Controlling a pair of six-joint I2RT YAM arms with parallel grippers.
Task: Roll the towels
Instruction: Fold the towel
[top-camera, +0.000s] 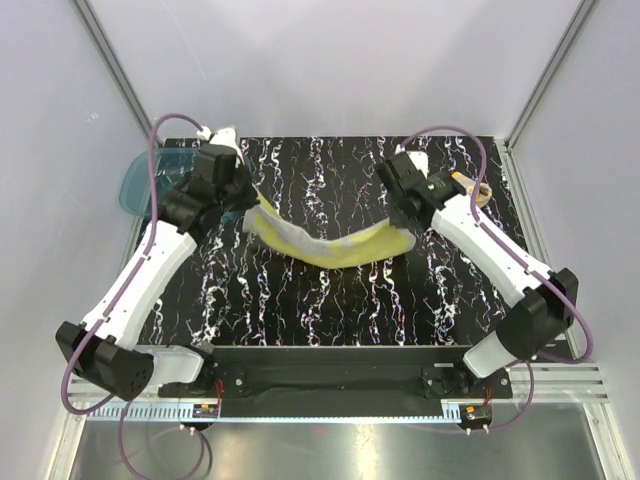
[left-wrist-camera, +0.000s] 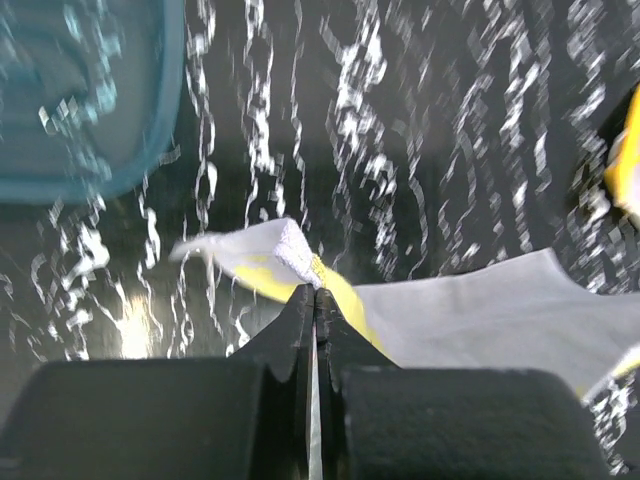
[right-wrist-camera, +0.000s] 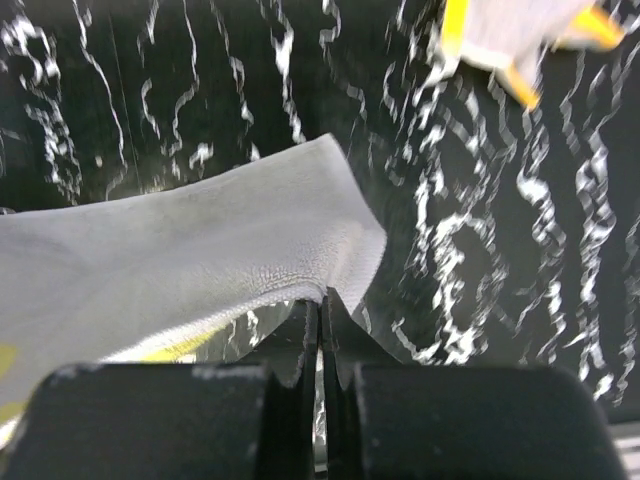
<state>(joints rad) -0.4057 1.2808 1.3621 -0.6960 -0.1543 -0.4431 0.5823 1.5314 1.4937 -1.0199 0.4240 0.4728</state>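
The pale yellow towel hangs stretched between my two grippers, sagging in the middle over the black marbled table, grey-beige side partly up. My left gripper is shut on its left corner. In the left wrist view the jaws pinch the yellow-edged corner of the towel. My right gripper is shut on the right corner. In the right wrist view the gripper pinches the grey-beige side of the towel. The orange towel shows only as a small bit behind my right arm.
A translucent teal basin sits at the table's far left edge, just behind my left arm; it also shows in the left wrist view. Grey enclosure walls stand close on three sides.
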